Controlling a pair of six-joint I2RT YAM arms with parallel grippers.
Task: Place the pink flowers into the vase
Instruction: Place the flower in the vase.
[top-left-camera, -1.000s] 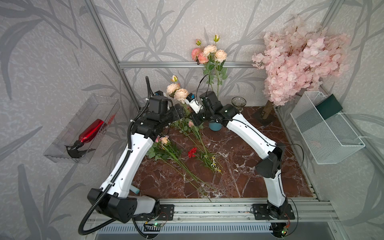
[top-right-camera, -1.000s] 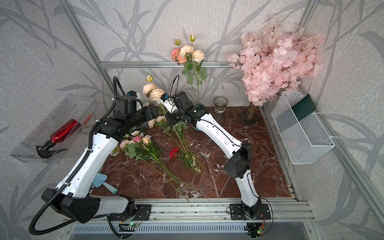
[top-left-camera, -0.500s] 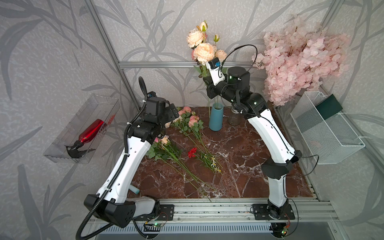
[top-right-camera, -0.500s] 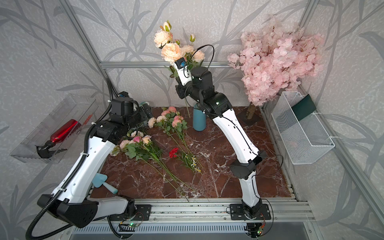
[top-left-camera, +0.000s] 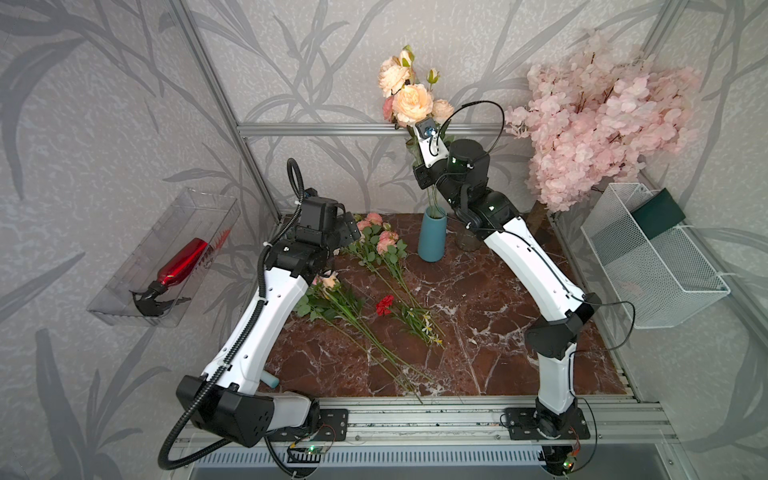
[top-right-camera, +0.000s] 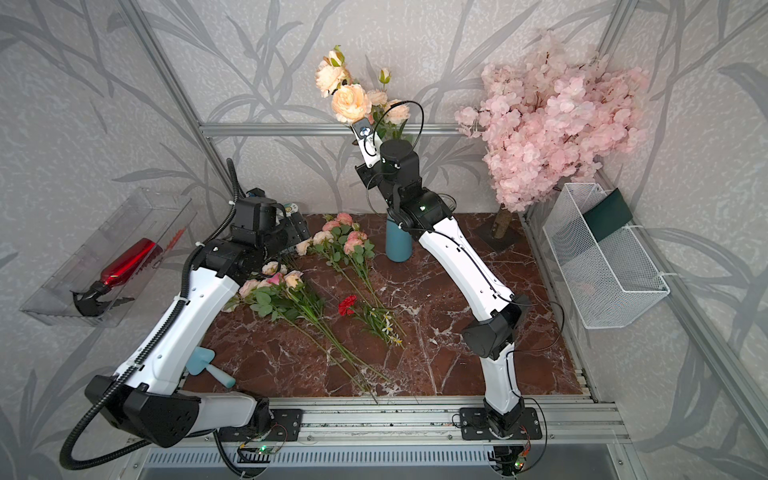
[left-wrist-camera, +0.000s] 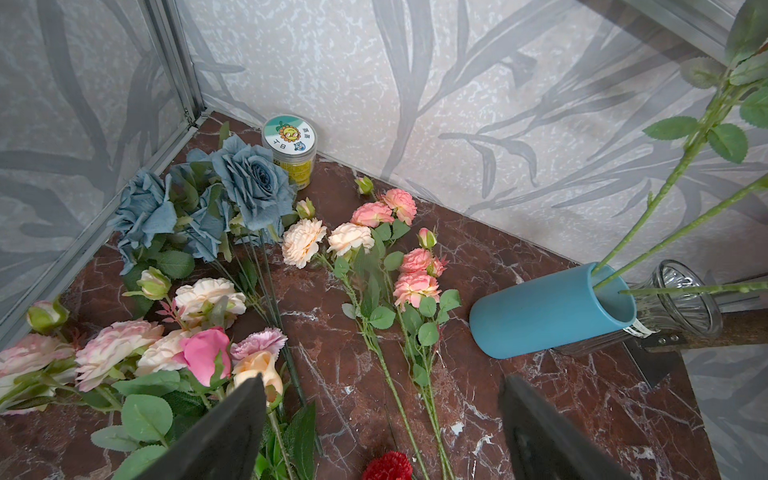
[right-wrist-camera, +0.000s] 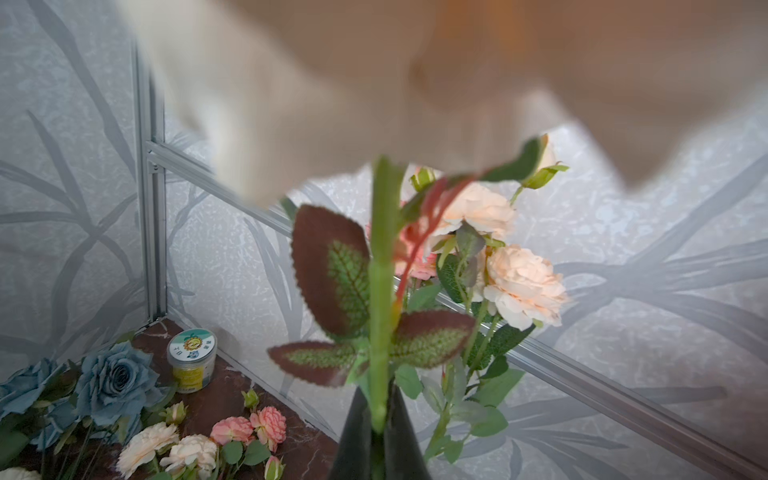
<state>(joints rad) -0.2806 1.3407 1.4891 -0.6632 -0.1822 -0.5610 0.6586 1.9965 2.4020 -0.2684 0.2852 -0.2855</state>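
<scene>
Moved since a second ago: right gripper (right-wrist-camera: 376, 401) has gone from beside the left gripper (left-wrist-camera: 381, 380) to well above the tall blue cylindrical vase (top-left-camera: 432, 237), taking one spray up with it
Front edge: small teal plastic trowel (top-right-camera: 207, 365) on the brown marble tabletop (top-left-camera: 498, 353), partly under the left arm
Mid table: single red carnation (top-left-camera: 385, 304) lying among thin green stems
Lying flat: pink flowers, artificial rose sprays with ruffled pink-to-peach heads and long green stems; one bunch (top-right-camera: 274, 286) by the left forearm, another (top-left-camera: 384, 243) between left gripper and vase
Left jaws: wide apart, holding nothing, above the lying stems
Right jaws: pinched tight on the green stem of the held spray (top-left-camera: 411, 102)
Vase mouth: three stems enter it; whether the held one is among them I cannot tell
In vase: standing spray (right-wrist-camera: 521, 286), peach heads up
Behind vase: clear ribbed glass vase (left-wrist-camera: 681, 299), just beside it
Back corner: dusty-blue fabric roses (left-wrist-camera: 249, 183) and a round sunflower-labelled jar (left-wrist-camera: 289, 145)
Far right: pale-pink blossom tree (top-left-camera: 602, 112)
</scene>
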